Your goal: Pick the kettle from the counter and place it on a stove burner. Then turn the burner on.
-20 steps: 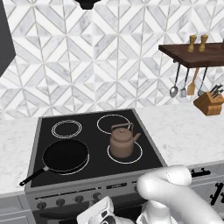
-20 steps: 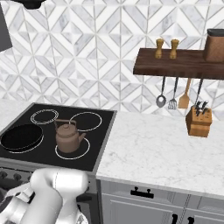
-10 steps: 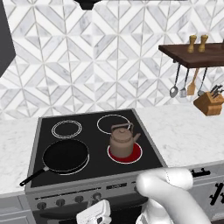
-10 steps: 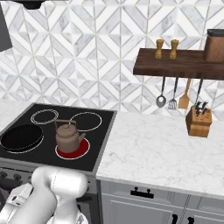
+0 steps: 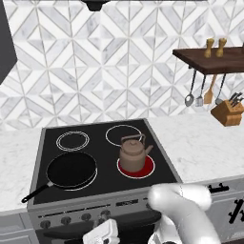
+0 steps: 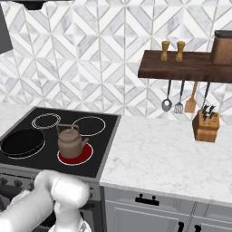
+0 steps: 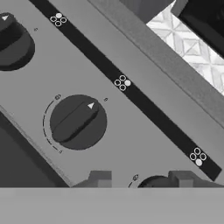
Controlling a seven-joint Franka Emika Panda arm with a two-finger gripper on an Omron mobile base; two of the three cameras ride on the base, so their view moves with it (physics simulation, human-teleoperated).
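The small copper-brown metal kettle (image 5: 133,154) was seen seated on the front-right ringed stove burner (image 5: 147,168), dark a second earlier, now glowing red. The burner was judged lit. Whether the claw (image 7: 135,180) was spread could not be told.

- Kettle (image 5: 133,153) on front-right stove burner (image 5: 137,167).
- Frying pan (image 5: 70,170) on front-left burner, left of kettle.
- Counter (image 6: 172,154) right of stove; knife block (image 6: 205,126) at its back.

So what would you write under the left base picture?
Kettle sits on a glowing red burner, beside a black frying pan.
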